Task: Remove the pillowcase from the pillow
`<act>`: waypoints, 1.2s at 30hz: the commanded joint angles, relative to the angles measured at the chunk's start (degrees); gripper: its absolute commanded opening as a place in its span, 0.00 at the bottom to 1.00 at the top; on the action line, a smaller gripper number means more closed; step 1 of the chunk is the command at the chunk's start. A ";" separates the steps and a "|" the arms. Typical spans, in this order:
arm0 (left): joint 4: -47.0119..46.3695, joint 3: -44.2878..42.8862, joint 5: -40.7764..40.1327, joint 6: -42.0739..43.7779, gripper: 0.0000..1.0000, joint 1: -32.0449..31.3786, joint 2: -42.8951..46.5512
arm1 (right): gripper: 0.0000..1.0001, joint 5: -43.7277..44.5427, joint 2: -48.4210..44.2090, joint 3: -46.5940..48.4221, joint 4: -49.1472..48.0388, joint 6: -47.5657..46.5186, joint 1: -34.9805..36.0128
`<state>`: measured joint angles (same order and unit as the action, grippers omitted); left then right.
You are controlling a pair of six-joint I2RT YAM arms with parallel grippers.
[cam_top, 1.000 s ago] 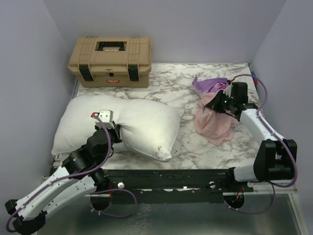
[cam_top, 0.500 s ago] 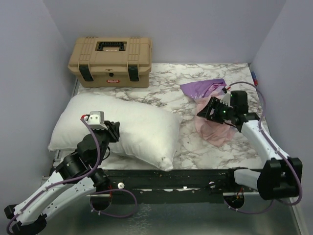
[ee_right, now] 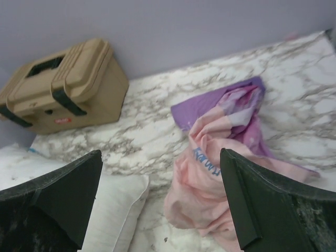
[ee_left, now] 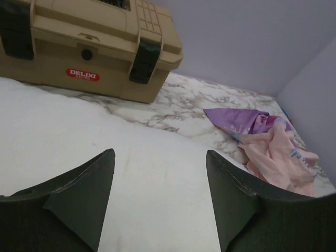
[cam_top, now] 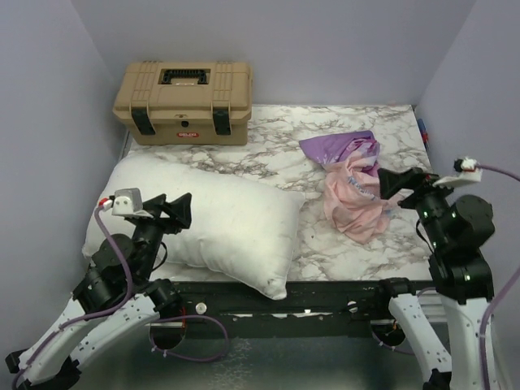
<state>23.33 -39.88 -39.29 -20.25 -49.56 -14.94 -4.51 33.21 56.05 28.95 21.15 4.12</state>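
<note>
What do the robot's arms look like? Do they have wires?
The left arm and right arm are white shells with black joints, and thin purple cables loop alongside them. The left gripper and right gripper are black, each with two wedge-shaped fingers.

The overhead camera sits high behind both arm bases, looking down and forward over the whole marble table [cam_top: 276,142] to the back wall. The left wrist camera skims low and close over the pillow [ee_left: 147,173], facing the tan toolbox [ee_left: 79,52]. The right wrist camera looks down from higher up, and all three views share the toolbox, pillow and crumpled pillowcase [ee_right: 210,178].
</note>
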 commanded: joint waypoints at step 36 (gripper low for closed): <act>-3.19 4.28 -16.54 8.72 0.77 5.76 14.76 | 1.00 25.02 -37.43 -31.00 -17.52 -11.48 0.08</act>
<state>20.64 -36.38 -54.96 -12.60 -44.99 -0.38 21.43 0.69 25.63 13.50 9.50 4.12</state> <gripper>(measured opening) 0.766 0.998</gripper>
